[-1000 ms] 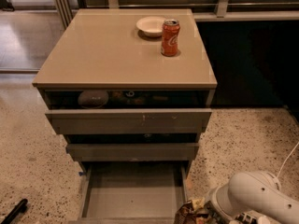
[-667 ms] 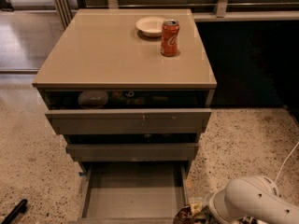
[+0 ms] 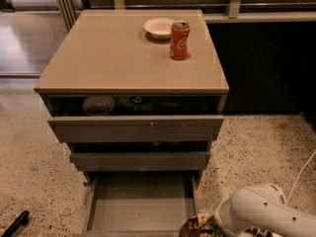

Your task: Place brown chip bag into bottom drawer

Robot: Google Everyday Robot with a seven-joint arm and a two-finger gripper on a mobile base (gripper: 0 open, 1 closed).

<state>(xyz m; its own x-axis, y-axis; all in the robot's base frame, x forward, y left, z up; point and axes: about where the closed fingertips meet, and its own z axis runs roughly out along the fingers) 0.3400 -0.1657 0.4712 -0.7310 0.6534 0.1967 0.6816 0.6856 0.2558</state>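
Grey cabinet (image 3: 128, 58), tan top, three drawers. Bottom drawer (image 3: 140, 206) pulled out at cabinet's foot: shallow grey tray. White robot arm (image 3: 261, 214) low, right of cabinet front. Gripper (image 3: 210, 227) at arm's tip; it grasps the brown chip bag. Brown chip bag (image 3: 195, 226) beside drawer's right front corner: crinkly, glossy dark brown, pale patches. White bowl (image 3: 159, 27), red soda can (image 3: 179, 40) on cabinet top.

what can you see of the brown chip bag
Only part of the brown chip bag shows, at the bottom edge: crinkly, glossy, dark brown with pale patches. It is by the front right corner of the open bottom drawer, held in the gripper at the end of the white arm, low right. Whether it is over the drawer cannot be told.
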